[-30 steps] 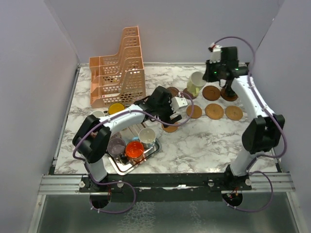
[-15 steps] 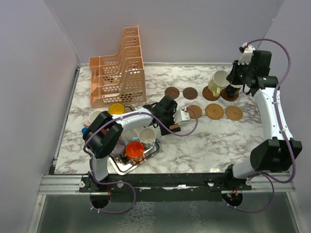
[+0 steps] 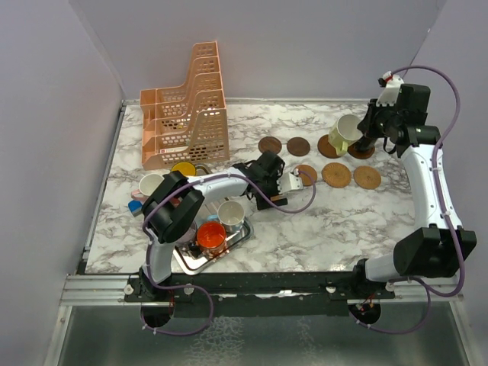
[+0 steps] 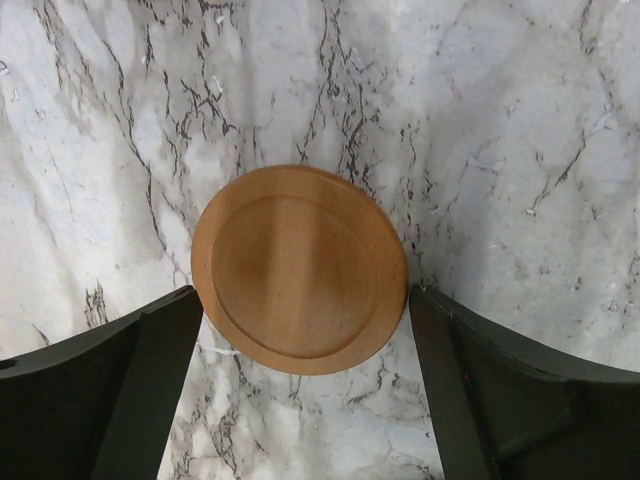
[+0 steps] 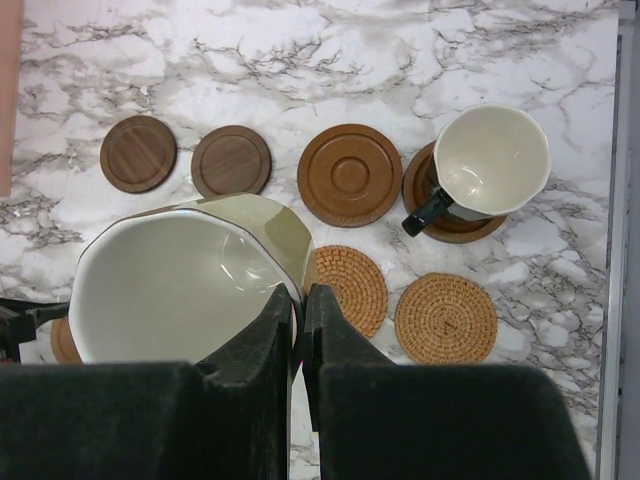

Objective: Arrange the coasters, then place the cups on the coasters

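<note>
A tan rimmed coaster (image 4: 300, 268) lies flat on the marble, and my left gripper (image 4: 305, 300) is open astride it, one fingertip close against each side of its rim. My right gripper (image 5: 303, 300) is shut on the rim of a cream cup (image 5: 185, 285), held tilted in the air above the back-right coasters (image 3: 336, 174). Below it lie two dark coasters (image 5: 138, 153), a brown rimmed coaster (image 5: 349, 174) and two woven coasters (image 5: 445, 318). A white cup with a dark handle (image 5: 490, 160) stands on another coaster (image 5: 455, 222).
A silver tray (image 3: 238, 241) at the near left holds an orange cup (image 3: 211, 235) and a pale cup (image 3: 231, 213). A yellow cup (image 3: 183, 168) and a white cup (image 3: 151, 183) stand behind it. An orange file rack (image 3: 187, 114) fills the back left.
My right arm swung right, carrying the cream cup over the back-right coasters. My left gripper came down over the tan coaster and its jaws narrowed a little.
</note>
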Action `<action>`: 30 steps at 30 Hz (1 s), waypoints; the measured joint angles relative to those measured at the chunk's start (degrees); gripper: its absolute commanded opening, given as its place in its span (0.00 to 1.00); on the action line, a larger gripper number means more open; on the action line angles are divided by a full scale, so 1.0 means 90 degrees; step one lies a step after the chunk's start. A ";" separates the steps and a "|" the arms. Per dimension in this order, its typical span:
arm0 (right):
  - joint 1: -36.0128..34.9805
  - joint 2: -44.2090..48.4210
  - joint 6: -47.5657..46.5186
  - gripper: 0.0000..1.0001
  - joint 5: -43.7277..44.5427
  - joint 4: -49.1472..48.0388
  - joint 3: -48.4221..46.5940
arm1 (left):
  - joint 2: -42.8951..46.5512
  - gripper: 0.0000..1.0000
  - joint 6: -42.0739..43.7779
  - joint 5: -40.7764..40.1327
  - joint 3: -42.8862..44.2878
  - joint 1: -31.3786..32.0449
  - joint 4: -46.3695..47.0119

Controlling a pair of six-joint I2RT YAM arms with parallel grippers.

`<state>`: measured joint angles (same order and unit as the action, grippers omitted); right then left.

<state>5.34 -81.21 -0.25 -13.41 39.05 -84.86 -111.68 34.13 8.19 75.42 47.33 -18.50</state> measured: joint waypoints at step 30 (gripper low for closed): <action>0.0517 0.0639 -0.0056 0.01 -0.0005 -0.0124 0.0563 | -0.1219 0.75 -0.0551 0.1377 0.1761 -0.0597 -0.0437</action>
<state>10.00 -75.46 -0.75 -13.45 37.93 -79.79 -122.65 29.17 20.58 91.26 41.95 -22.44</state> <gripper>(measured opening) 0.050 0.679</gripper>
